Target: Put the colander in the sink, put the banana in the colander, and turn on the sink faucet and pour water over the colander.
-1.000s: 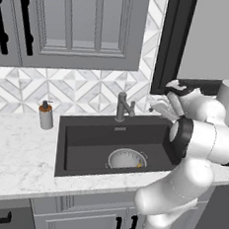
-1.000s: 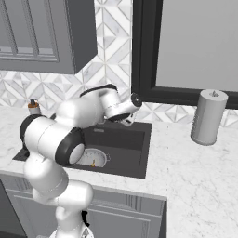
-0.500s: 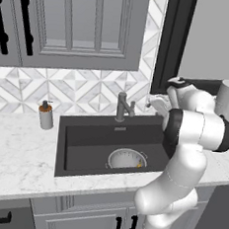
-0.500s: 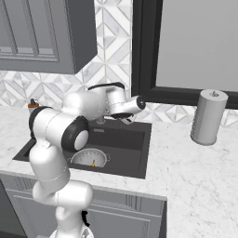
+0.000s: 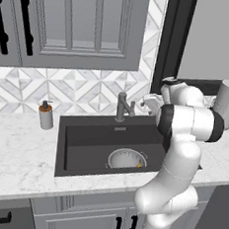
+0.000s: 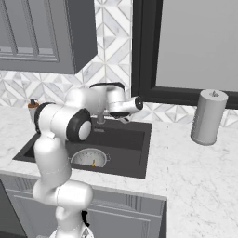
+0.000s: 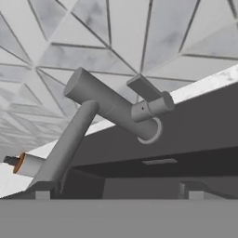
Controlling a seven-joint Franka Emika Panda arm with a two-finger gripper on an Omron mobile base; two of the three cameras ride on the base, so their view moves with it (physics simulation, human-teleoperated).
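Observation:
The silver colander (image 5: 125, 158) sits on the floor of the black sink (image 5: 84, 136) with the yellow banana (image 5: 139, 164) inside it. Both also show in the right base view: colander (image 6: 89, 157), banana (image 6: 93, 163), sink (image 6: 125, 139). The grey sink faucet (image 5: 121, 106) stands at the sink's back edge. My gripper (image 5: 146, 103) hovers just right of it at lever height, open and holding nothing. In the hand view the faucet (image 7: 108, 106) lies tilted ahead, its lever (image 7: 144, 88) upper right, my fingertips (image 7: 42, 193) wide apart around my gripper (image 7: 118, 193).
A soap dispenser (image 5: 46, 115) stands on the marble counter left of the sink. A grey paper towel roll (image 6: 208, 117) stands on the counter to the right. Tiled backsplash runs close behind the faucet, and dark cabinets hang above.
My hand has moved left, closer to the faucet, and the arm's elbow has swung more upright. Colander and banana have not moved.

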